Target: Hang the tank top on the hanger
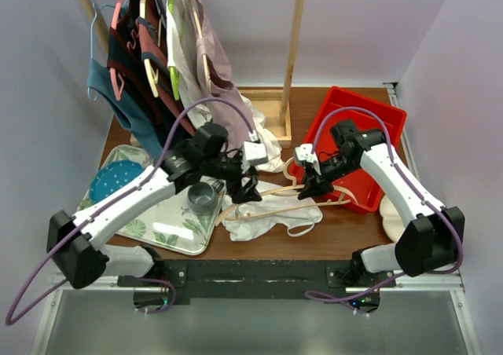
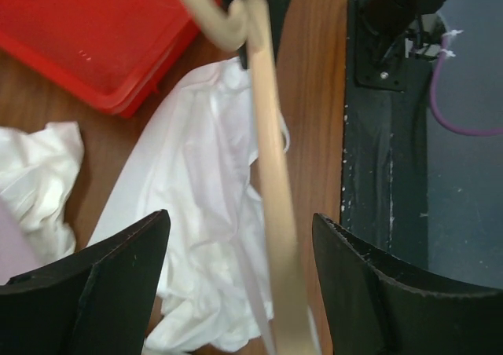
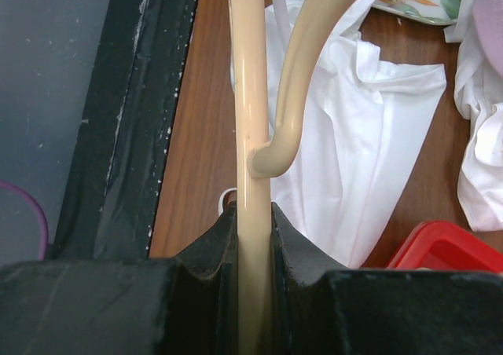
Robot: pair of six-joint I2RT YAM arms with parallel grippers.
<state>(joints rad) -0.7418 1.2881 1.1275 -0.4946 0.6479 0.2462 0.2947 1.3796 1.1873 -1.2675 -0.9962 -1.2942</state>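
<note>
tank top [image 3: 354,119]: crumpled on table [image 3: 196,135], beneath hanger
hanger [image 3: 245,96]: clamped by right gripper [image 3: 253,214]
left gripper [image 2: 240,217]: fingers spread wide, straddling hanger

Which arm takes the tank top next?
Right. The left gripper is closing on the hanger, while the right gripper is about to let go of the hanger, so it will be free.

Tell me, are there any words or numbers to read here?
None to read: no words, numbers or signs show on the pale cream curved hanger, the thin white fabric tank top, the red plastic bin or the leaf-patterned tray.
</note>
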